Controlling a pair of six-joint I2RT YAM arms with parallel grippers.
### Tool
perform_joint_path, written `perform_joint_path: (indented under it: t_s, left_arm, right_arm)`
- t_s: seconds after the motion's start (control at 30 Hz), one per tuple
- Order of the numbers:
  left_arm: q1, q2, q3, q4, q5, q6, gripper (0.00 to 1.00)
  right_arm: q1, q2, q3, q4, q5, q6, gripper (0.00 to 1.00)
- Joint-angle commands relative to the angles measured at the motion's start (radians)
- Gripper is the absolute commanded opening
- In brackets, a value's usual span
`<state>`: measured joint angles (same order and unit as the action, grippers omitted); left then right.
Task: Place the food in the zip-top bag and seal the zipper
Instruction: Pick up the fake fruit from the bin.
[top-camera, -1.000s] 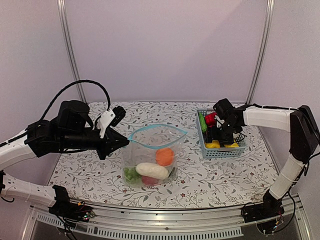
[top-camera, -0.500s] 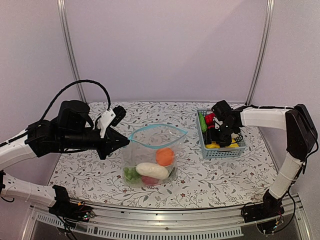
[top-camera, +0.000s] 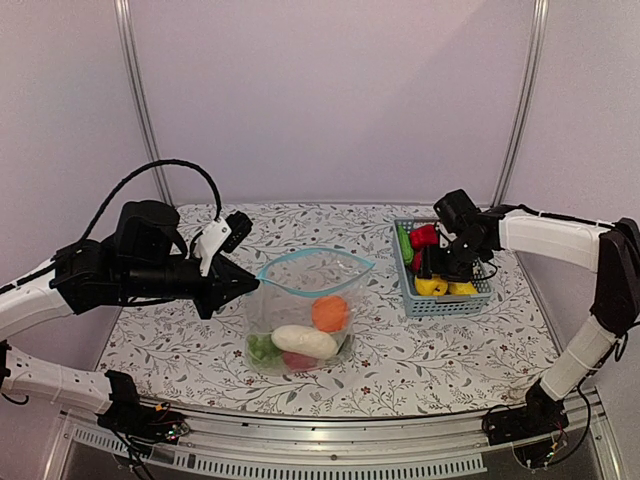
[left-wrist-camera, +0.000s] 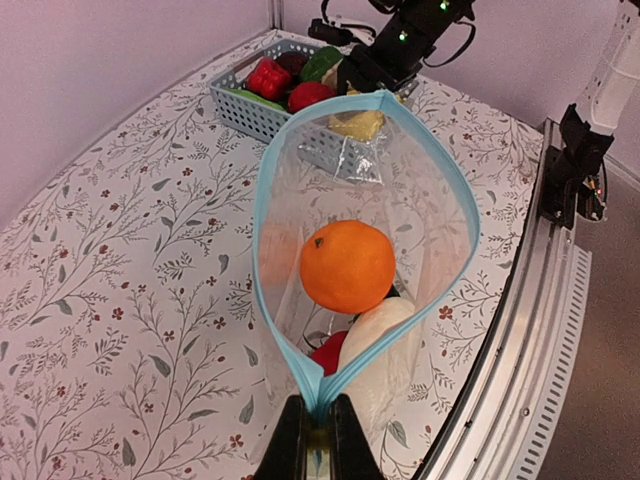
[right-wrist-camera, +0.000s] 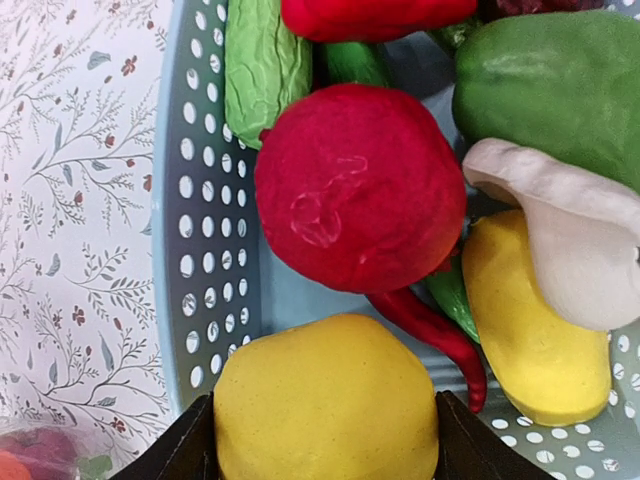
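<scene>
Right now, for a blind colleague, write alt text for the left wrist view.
The left gripper pinches the corner of an open clear bag holding an orange and a white radish; a basket of toy food sits behind.

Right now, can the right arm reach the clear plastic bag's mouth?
Probably yes. The left pincer pinches the light blue zipper strip, holding the clear plastic bag open, and nothing stands between it and the right pincer gripping a yellow toy lemon.

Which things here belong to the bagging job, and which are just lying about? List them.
Job: zip-top bag, its zipper pinched by the left tool; orange and white radish inside; yellow lemon in the right tool; red tomato not yet bagged.

Lying about: mesh basket, floral table cover, black cable.
</scene>
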<state>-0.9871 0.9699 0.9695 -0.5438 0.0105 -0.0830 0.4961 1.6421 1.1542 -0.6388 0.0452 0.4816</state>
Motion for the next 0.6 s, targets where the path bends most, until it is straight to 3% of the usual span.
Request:
perform_joint_path:
  t_s: [0.0, 0.3, 0.57]
  left_arm:
    - [0.008, -0.004, -0.006, 0.02, -0.007, -0.006, 0.0]
    - [0.008, -0.005, -0.006, 0.021, -0.007, -0.008, 0.0]
    - [0.008, 0.0, -0.006, 0.018, -0.007, -0.006, 0.0]
  right_arm:
    - [-0.002, -0.11, -0.009, -0.044, 0.058, -0.013, 0.61]
    - [0.018, -0.307, -0.015, -0.033, -0.03, -0.028, 0.61]
    - [0.2, -0.41, 0.097, -0.051, -0.108, -0.016, 0.61]
